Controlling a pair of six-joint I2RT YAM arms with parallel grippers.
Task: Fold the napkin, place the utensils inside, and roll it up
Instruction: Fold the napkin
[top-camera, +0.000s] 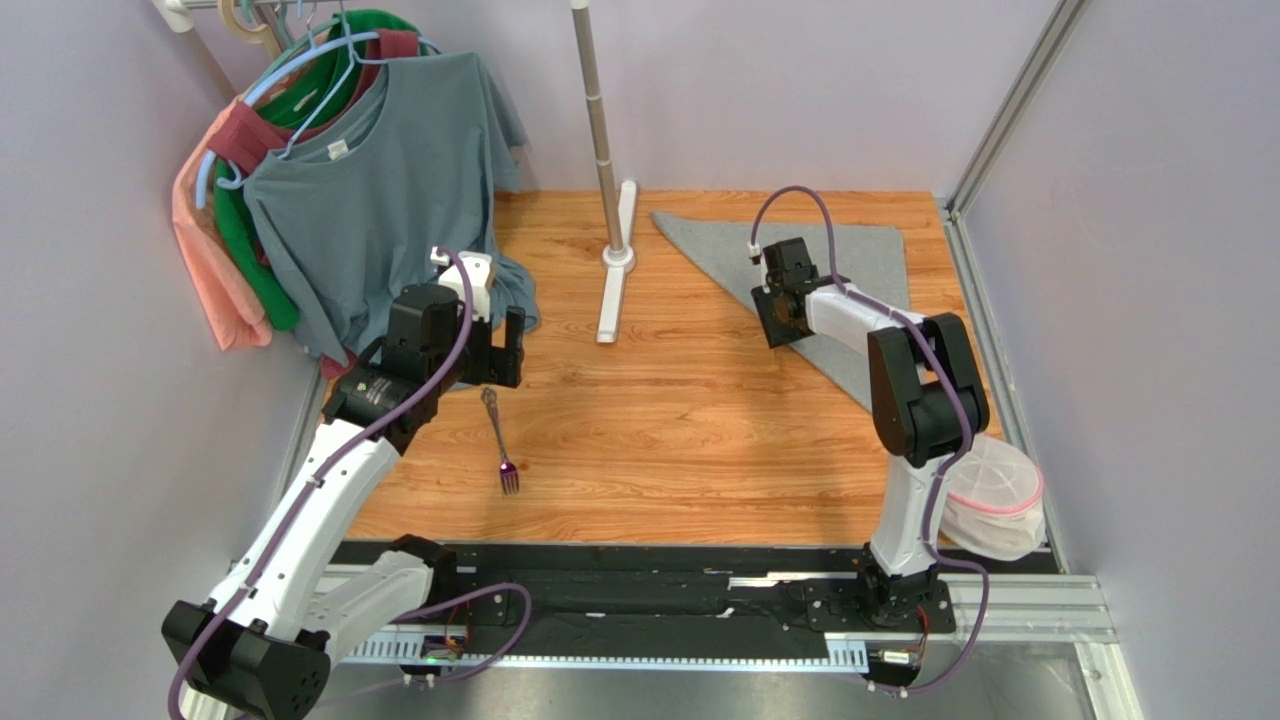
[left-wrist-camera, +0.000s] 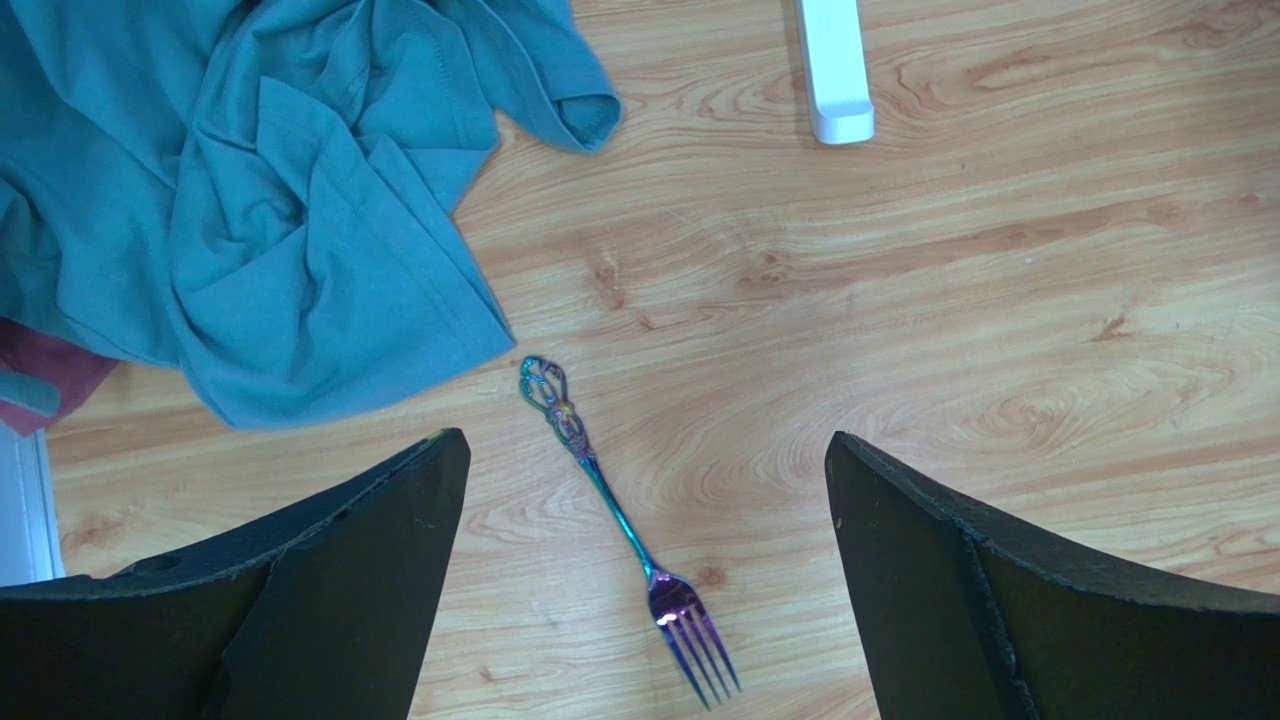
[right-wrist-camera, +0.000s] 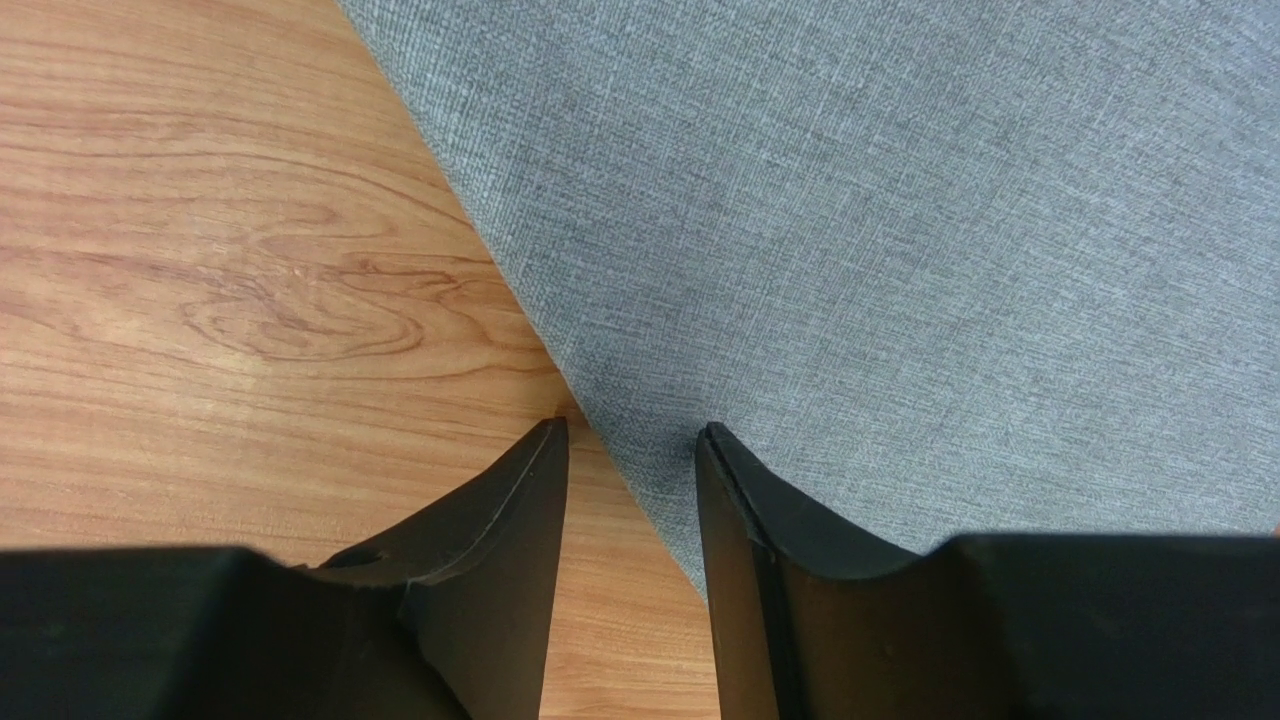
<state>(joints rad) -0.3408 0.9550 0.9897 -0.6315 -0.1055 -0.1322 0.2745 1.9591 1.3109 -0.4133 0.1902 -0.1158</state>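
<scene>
- A blue-grey cotton T-shirt (top-camera: 376, 195) hangs on a hanger among pink, green and maroon garments. Its crumpled hem rests on the wooden desk (top-camera: 706, 435), just beyond and left of the left gripper (top-camera: 493, 360).
- The left gripper hovers with its jaws spread wide and holds nothing.
- The slim, iridescent dark metal fork (left-wrist-camera: 609, 503) lies flat on the desk directly below that gripper, between its two fingers. The ornate handle points away from it and the tines point back toward it.
- Risk: the fork is thin and flat against the wood, so fingers closing on it may skid over the handle or flick it aside. A descent that drifts left could snag the T-shirt hem.
- A white pole stand (top-camera: 601, 135) rises between the two arms, well clear of both grippers.
- The plain mid-grey woven napkin (top-camera: 842, 263) lies as a triangle at the far right of the desk. Its long slanted edge runs under the right gripper (top-camera: 774, 320).
- The right gripper is low over that edge with its jaws narrowly parted, cloth under one finger and bare wood under the other. I cannot tell whether the pads touch the cloth.
- Risk: a pinch here may catch only the top layer or miss the edge, and dragging would undo the fold.
- A white mesh container (top-camera: 995, 495) sits to the right of the right gripper, beside the arm's base.
</scene>
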